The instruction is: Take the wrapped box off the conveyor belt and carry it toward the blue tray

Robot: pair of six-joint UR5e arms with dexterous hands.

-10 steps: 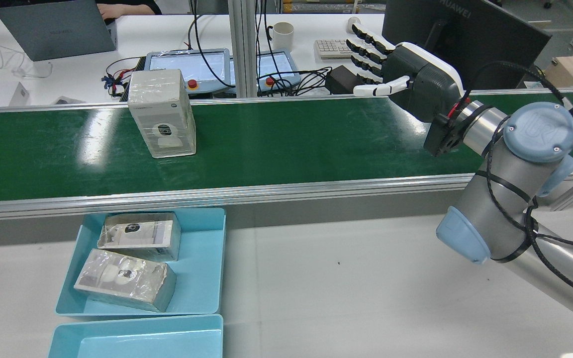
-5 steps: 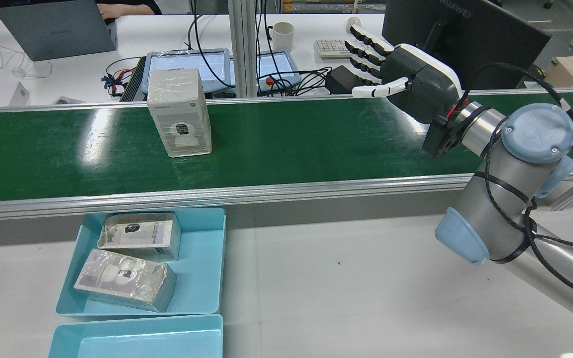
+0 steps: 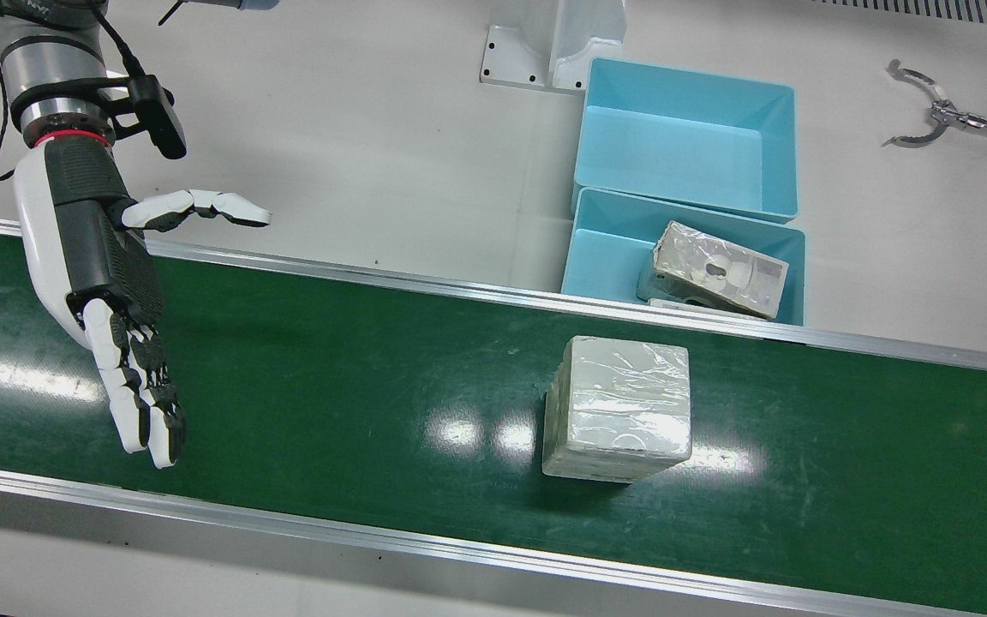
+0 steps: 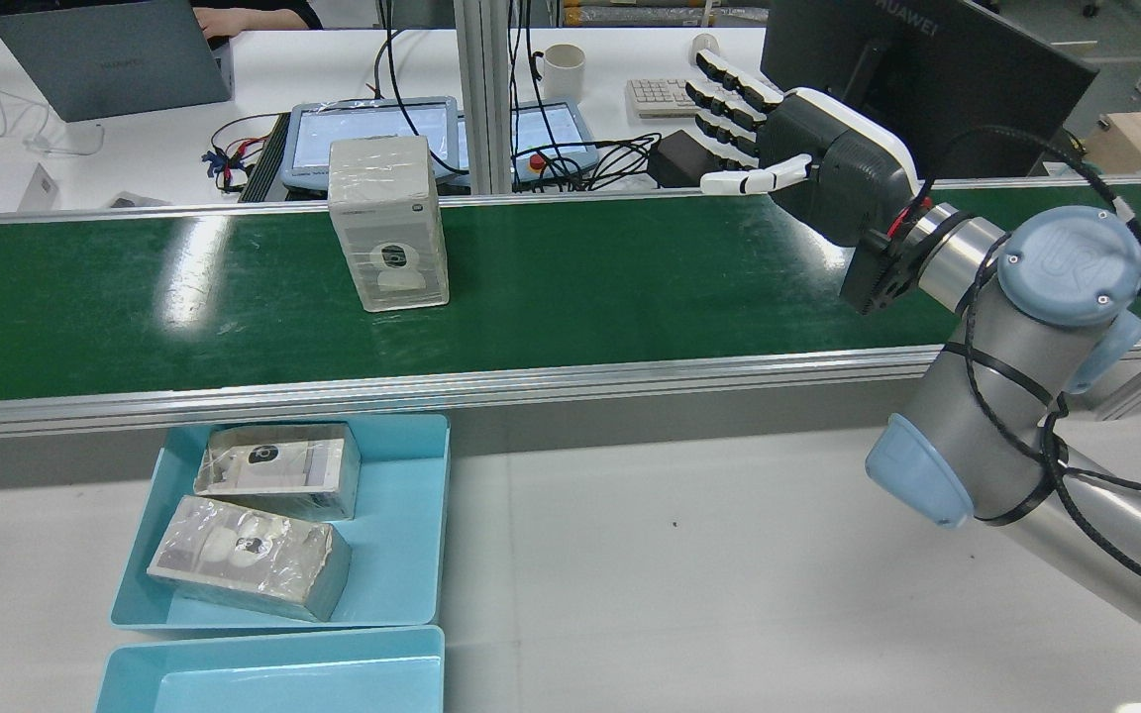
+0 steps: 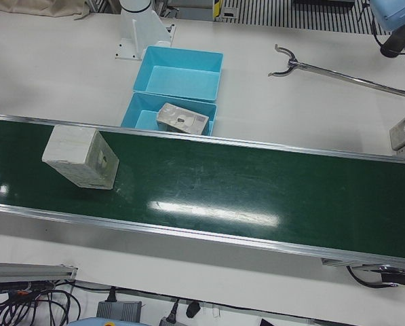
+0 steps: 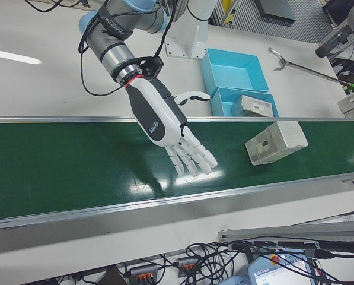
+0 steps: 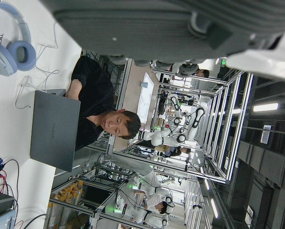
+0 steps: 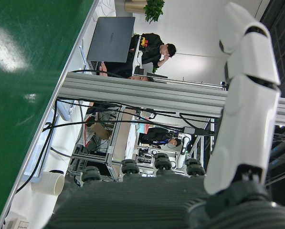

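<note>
Rear view | white film-wrapped box (image 4: 388, 224) stands upright near conveyor belt (image 4: 580, 287) far edge, long axis vertical | right robot hand (image 4: 800, 158) spread, empty, well apart rightward, palm facing box | left robot hand's fingers unseen | blue tray (image 4: 402, 535) beside belt's near edge

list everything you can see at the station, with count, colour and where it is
wrapped box: 1, white, upright on the belt
conveyor belt: 1, green, across the table
blue trays: 2, light blue, side by side beside the belt
boxes in tray: 2, white, wrapped, in the tray nearer the belt
reaching tool: 1, metal, on the white table
mug: 1, white, far desk
right hand: 1, white and grey, open above the belt
left hand: only its palm edge in its own camera
</note>
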